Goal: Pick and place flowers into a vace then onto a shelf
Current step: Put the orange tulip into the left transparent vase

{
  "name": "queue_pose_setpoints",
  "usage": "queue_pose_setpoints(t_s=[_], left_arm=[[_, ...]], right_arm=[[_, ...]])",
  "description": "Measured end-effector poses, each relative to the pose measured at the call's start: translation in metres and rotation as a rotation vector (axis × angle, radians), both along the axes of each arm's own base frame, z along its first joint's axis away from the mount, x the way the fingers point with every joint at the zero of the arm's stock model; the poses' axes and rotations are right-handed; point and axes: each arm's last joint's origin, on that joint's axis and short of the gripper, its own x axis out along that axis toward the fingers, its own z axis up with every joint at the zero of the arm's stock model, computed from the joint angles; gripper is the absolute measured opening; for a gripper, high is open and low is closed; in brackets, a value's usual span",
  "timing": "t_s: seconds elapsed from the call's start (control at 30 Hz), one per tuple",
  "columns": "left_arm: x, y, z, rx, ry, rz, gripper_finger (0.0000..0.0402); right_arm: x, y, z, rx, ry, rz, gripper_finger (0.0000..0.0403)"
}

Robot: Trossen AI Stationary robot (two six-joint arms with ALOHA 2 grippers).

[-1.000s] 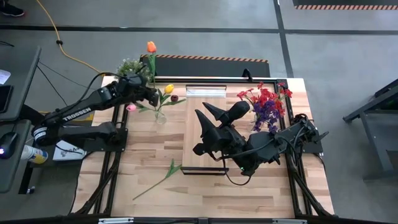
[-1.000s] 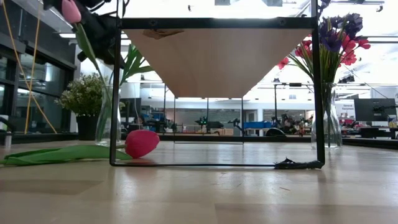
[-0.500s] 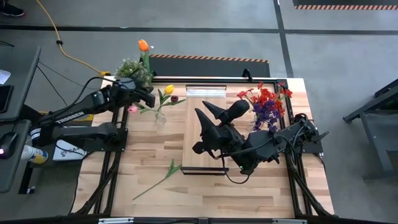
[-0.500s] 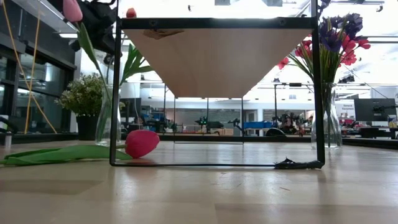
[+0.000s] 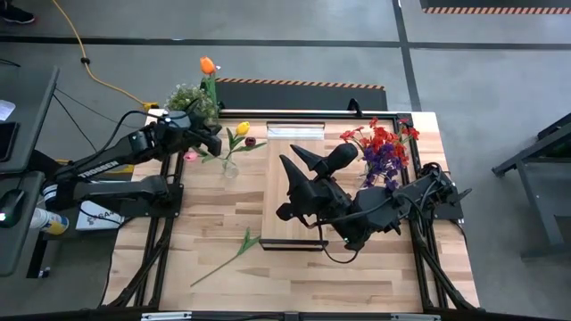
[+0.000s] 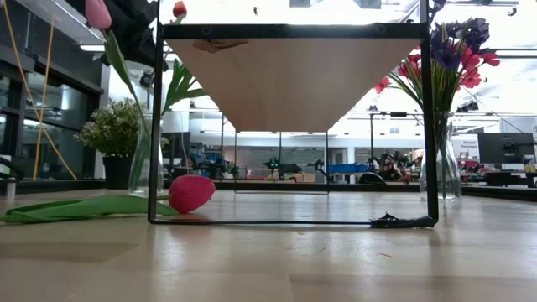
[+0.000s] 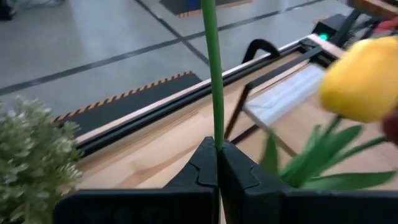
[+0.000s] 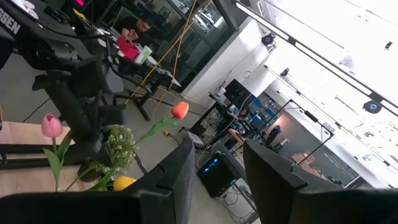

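Observation:
My left gripper [image 5: 211, 136] hovers near the table's far left corner, beside the glass vase [image 5: 230, 166], shut on an orange tulip [image 5: 207, 64]. The vase holds a yellow tulip [image 7: 364, 78], a pink one [image 5: 188, 154] and a dark maroon one [image 5: 251, 140]. My right gripper [image 5: 294, 161] rests open above the wooden shelf [image 5: 299, 192] and points up into the room. Another flower [image 5: 234, 250] lies flat on the table near the shelf's left near corner, and its pink head [image 6: 191, 193] rests on the wood. My left gripper pinches the orange tulip's green stem [image 7: 216, 138] between its two shut fingers, which lie across the stem. The stem rises away from the fingers, and its orange head [image 6: 179, 10] is high above the table. The tulip is lifted clear; the stem below the fingers is hidden.
A bushy pale-green potted plant [image 5: 187, 96] stands at the far left corner, close to my left gripper. A second vase of red and purple flowers [image 5: 384, 147] stands right of the shelf. The shelf's black frame [image 6: 157, 126] stands on the table's middle.
My left gripper has risen and shifted slightly toward the table's left edge, still shut on the orange tulip. In the low view the gripper has climbed toward the top of the picture and the orange head has come into sight above the vase.

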Motion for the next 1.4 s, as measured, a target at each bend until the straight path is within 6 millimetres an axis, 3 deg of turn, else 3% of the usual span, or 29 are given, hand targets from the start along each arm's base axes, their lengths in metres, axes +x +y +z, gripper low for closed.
queue_pose_setpoints(t_s=[0.37, 0.5, 1.0, 1.4], left_arm=[[0.009, -0.019, -0.001, 0.114, 0.075, -0.011, 0.0031], [0.014, -0.023, -0.013, 0.129, 0.072, -0.025, 0.0031], [0.016, -0.022, -0.04, 0.122, 0.116, -0.01, 0.0031], [0.016, -0.023, -0.042, 0.102, 0.128, -0.041, 0.0071]], right_arm=[[0.002, -0.004, 0.0, -0.002, -0.001, -0.004, 0.0129], [0.002, -0.004, 0.0, -0.001, -0.002, -0.005, 0.0129], [0.002, -0.004, 0.0, 0.006, -0.011, 0.003, 0.0129], [0.003, -0.004, 0.0, 0.0, -0.013, 0.021, 0.0129]])
